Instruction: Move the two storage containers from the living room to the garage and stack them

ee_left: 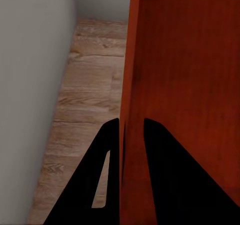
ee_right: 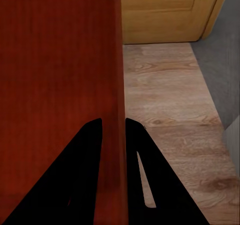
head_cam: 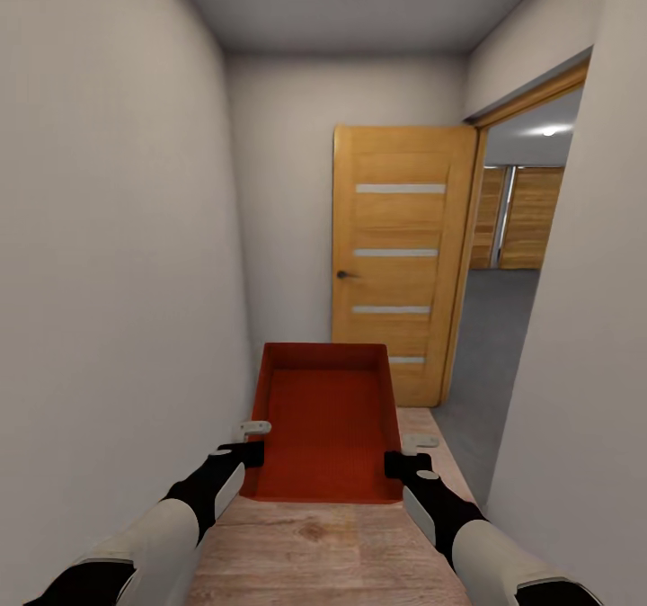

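A red-orange open-top storage container (head_cam: 328, 422) hangs in front of me, held level above a light wood plank floor. My left gripper (head_cam: 250, 442) is shut on its left wall, and the left wrist view shows that thin wall (ee_left: 131, 85) between the two black fingers (ee_left: 95, 175). My right gripper (head_cam: 406, 453) is shut on the right wall, which the right wrist view shows as a red edge (ee_right: 116, 85) between its fingers (ee_right: 145, 175). The container's inside looks empty.
I am in a narrow hallway with plain walls close on both sides (head_cam: 108, 273). A wooden door (head_cam: 400, 255) stands open at the far end. To its right a doorway (head_cam: 503, 318) opens onto a grey floor (head_cam: 490, 345).
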Tool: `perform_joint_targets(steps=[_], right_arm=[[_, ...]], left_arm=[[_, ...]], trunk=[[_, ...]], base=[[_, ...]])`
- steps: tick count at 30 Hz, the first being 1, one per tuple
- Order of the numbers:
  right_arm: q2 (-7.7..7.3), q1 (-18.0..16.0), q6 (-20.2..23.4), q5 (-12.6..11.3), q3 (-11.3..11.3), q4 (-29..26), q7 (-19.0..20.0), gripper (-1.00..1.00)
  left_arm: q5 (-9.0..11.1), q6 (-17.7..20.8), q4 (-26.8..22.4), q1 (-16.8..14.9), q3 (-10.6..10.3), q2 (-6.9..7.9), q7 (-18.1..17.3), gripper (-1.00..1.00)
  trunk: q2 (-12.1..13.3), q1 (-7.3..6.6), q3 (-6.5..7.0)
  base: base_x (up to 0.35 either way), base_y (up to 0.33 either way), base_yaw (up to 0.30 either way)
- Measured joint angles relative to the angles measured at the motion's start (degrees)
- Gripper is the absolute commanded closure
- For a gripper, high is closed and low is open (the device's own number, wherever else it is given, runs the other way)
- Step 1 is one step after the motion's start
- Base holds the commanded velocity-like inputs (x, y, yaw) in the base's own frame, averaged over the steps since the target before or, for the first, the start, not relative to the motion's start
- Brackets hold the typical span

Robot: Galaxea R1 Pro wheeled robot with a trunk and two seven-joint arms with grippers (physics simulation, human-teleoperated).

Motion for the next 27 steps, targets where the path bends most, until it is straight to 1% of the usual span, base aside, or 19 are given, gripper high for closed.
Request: perform_joint_targets(steps=[27], right_arm=[[0.00, 0.0, 0.0, 0.0, 0.0, 0.0, 0.0, 1.00]], left_arm=[[0.0, 0.0, 0.0, 0.0, 0.0, 0.00, 0.0, 1.00]], trunk=[[0.0, 0.00, 0.00]], base=[[0.323, 0.000, 0.000]])
